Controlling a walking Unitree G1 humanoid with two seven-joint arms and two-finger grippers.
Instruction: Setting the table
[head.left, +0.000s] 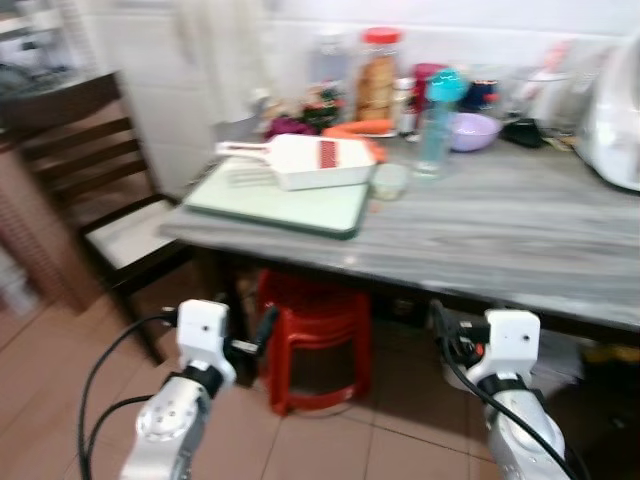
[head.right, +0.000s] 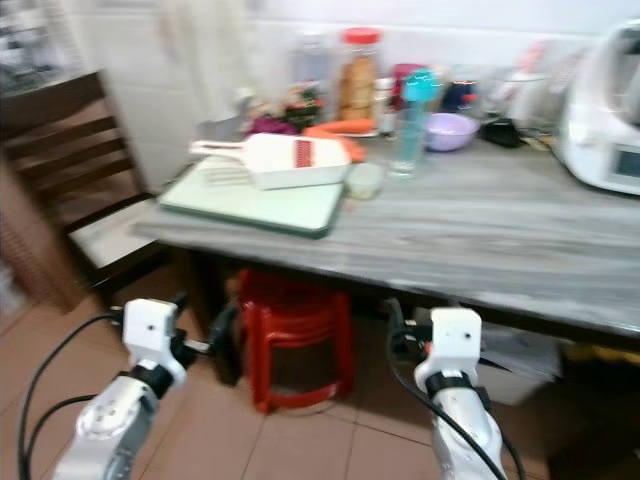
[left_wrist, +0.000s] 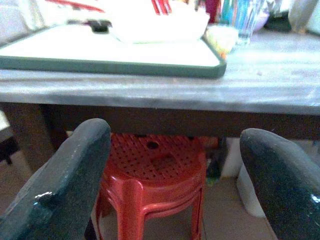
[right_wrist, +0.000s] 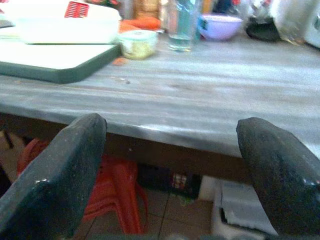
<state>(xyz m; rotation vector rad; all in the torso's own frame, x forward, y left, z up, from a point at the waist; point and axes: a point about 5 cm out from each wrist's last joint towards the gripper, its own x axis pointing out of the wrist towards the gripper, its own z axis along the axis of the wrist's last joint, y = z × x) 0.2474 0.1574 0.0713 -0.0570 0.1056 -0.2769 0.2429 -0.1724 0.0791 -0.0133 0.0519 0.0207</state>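
Your main risk here is the edge of the surface (head.left: 480, 250). Both arms are held just above it and short of it, so if you lower them while you step in, the jaws could catch the lip and jolt everything on top. The head views are blurred, which suggests the body is in motion; judge reach only when it steadies.

The left gripper (left_wrist: 170, 185) has its jaws spread wide and holds nothing; in its wrist view they frame the red stool (head.left: 315, 330) under the surface. The right gripper (right_wrist: 172, 175) is equally wide and empty, aimed at the lip.

What you have to set sits at about 11 o'clock on the surface: one green-rimmed cutting board (head.left: 280, 205) with one white container (head.left: 320, 160) resting on it, its handle pointing to 9 o'clock. The board's near corner lies close to the edge, so a careless nudge could push it off.

Just beside the board at 3 o'clock is one small lidded cup (head.left: 390, 180); behind it one tall clear tumbler (head.left: 432, 150), easily tipped by a passing finger. One purple bowl (head.left: 472, 130) and one red-lidded jar (head.left: 377, 80) stand at the rear. One white appliance (head.left: 615, 120) is at 2 o'clock, one dark chair (head.left: 90, 190) at 9 o'clock
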